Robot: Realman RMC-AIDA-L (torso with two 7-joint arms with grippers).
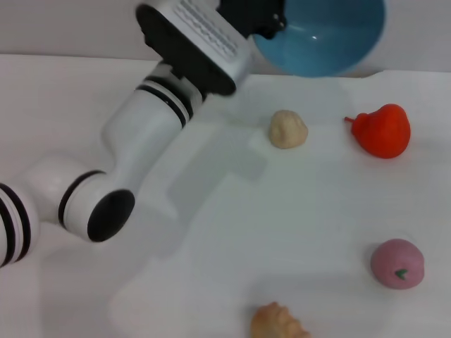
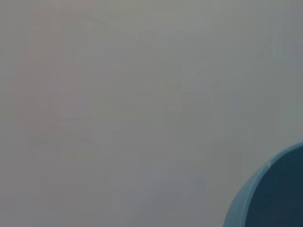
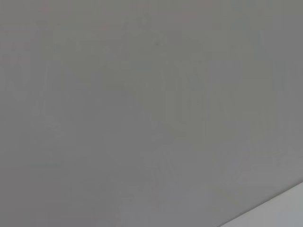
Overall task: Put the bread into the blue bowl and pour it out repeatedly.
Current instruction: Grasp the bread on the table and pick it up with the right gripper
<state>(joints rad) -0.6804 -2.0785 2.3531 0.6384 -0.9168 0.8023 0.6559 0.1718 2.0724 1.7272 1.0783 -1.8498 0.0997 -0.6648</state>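
Observation:
The blue bowl (image 1: 331,35) hangs tilted in the air at the far edge of the table, its glossy inside turned toward me and holding nothing. My left gripper (image 1: 273,27) is shut on its left rim, at the end of the white arm that reaches in from the left. A piece of the bowl (image 2: 272,198) shows in the left wrist view against a grey wall. The bread (image 1: 277,322) lies on the white table at the near edge, only its ridged orange-tan end showing. My right gripper is out of view.
A small round beige lump (image 1: 288,129) lies under the bowl. A red pear-shaped toy (image 1: 382,130) sits to its right, and a pink round toy (image 1: 397,263) at the near right. The left arm's elbow (image 1: 91,204) spans the table's left side.

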